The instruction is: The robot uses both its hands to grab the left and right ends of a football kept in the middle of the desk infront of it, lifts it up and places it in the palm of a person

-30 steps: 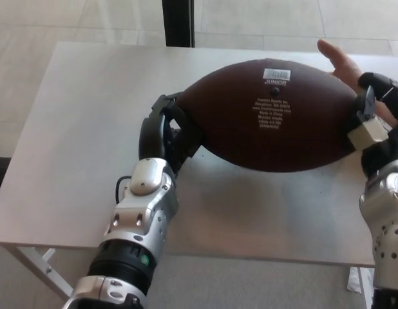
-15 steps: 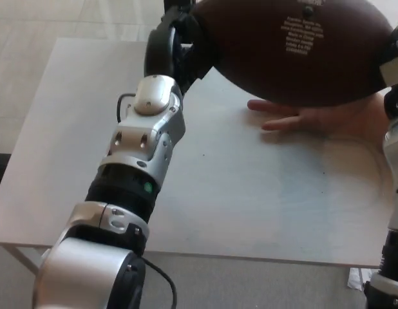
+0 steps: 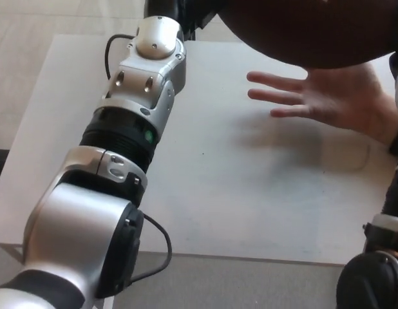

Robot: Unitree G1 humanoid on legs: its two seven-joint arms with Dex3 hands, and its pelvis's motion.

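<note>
One view only, from the head, looking steeply down at the white desk (image 3: 263,193). Close in: left arm (image 3: 131,129) fills the picture's left side from bottom corner to top edge, right arm (image 3: 386,257) cut off at the right edge. Football (image 3: 315,32) cropped by the top edge, so near the lens that only its underside shows. Person's hand (image 3: 328,96) below it, near the desk's far right corner. Floor (image 3: 31,26) visible beyond the desk's far left corner. No second view to compare.

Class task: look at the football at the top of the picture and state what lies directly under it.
Under the football a person's open hand waits palm up above the desk. The ball covers part of the hand's far edge, and whether they touch cannot be told.
</note>
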